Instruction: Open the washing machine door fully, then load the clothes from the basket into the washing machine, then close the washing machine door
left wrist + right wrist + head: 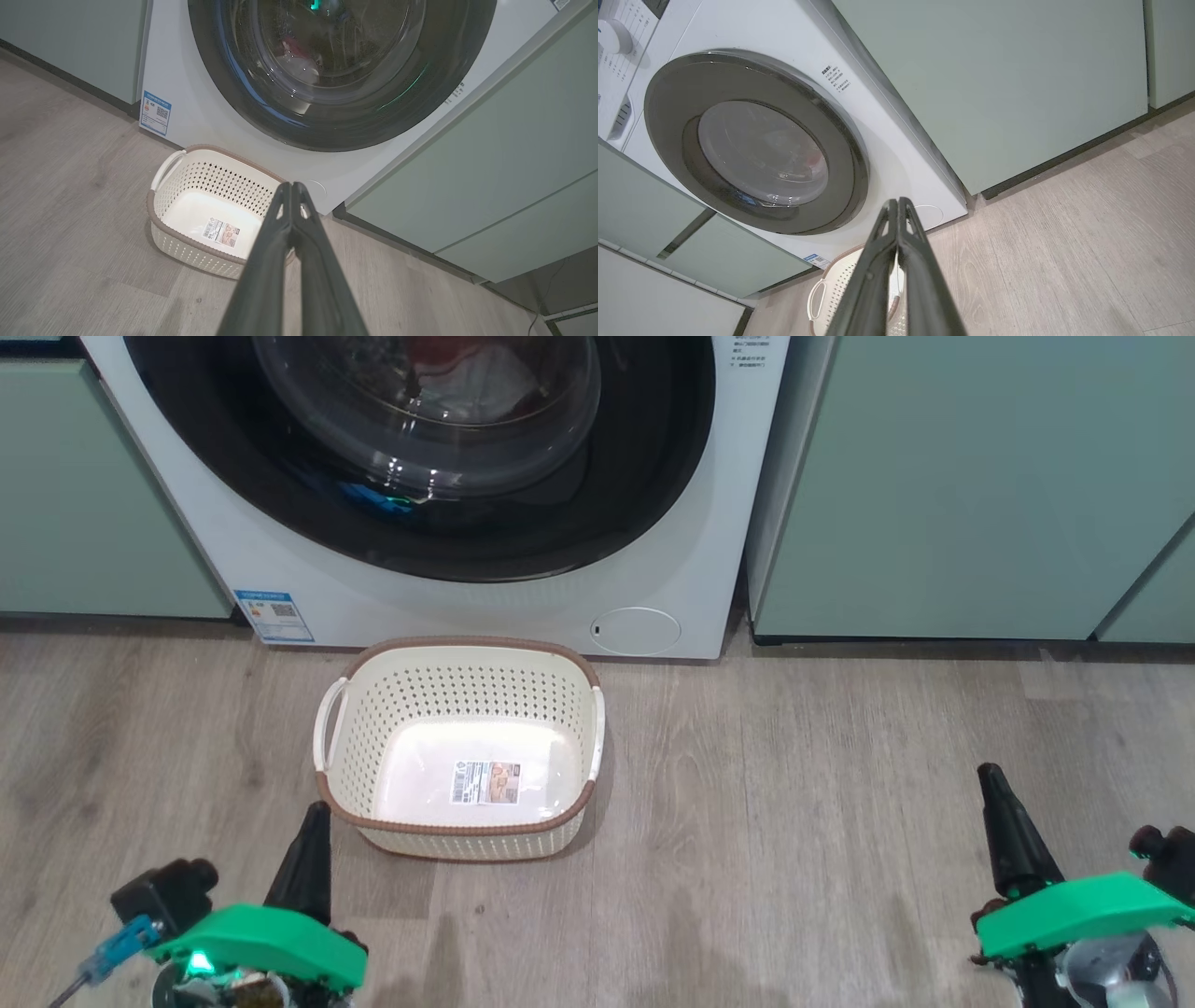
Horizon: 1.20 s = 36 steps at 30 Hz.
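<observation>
Left end effector (314, 821) hangs low over the floor (794, 821), just off the near left corner of the basket (467, 695), its two dark fingers pressed together and pinching nothing. Right end effector (991, 784), well apart on the other side, same story: fingers pressed tip to tip, empty.

Now look at that basket. It sits on the floor right in front of the washing machine (467, 607), just beside its base, and there is nothing in it but the sticker (485, 782) on the bottom.

Up at the washing machine door (653, 485), the black rim lies flush against the white front (the right wrist view shows it best, no gap along the edge), so I call it closed. Through the glass there is something pale and something reddish, the clothes (471, 378) by the look of it, lying in the drum.

So the tally, as I judge it: loading done, door shut, all three steps ticked off. Nothing is left that I can see, bar pulling the arms away. Whether the latch has truly caught, the pictures cannot say.
</observation>
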Motion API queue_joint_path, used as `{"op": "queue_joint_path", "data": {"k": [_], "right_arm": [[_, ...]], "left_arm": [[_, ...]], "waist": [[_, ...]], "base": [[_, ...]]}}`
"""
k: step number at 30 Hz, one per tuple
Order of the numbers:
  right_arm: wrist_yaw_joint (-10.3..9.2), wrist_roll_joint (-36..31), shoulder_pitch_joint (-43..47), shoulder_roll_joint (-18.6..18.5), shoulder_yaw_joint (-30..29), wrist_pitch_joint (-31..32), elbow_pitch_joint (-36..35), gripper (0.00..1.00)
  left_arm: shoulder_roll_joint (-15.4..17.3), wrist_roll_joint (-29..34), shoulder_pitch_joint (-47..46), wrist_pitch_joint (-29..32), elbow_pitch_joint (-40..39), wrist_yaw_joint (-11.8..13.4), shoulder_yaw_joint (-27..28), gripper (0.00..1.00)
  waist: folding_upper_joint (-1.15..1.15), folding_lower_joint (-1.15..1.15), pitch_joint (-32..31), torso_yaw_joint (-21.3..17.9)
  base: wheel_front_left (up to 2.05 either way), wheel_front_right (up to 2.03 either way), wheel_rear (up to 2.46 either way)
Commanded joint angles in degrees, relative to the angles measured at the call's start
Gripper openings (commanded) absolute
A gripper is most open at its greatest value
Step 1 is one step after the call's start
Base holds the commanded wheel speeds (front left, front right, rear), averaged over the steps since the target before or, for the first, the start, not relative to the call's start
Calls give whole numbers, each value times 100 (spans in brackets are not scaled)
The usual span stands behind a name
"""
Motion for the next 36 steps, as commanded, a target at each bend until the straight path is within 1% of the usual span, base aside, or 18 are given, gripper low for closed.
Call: {"op": "queue_joint_path", "data": {"k": [1, 34, 36], "right_arm": [[-1, 182, -319, -47, 21, 40, -151, 0], [-1, 2253, -604, -59, 32, 323, 185, 0], [-1, 2442, -630, -60, 33, 349, 216, 0]], "left_arm": [[17, -183, -320, 34, -150, -35, 128, 0], [-35, -2426, -541, 565, 36, -192, 448, 0], [-40, -2631, -561, 613, 53, -207, 477, 0]], "waist": [[0, 0, -2, -3], [0, 0, -48, -67], [0, 0, -52, -73]], "base": [[0, 0, 0], [0, 0, 0], [0, 0, 0]]}}
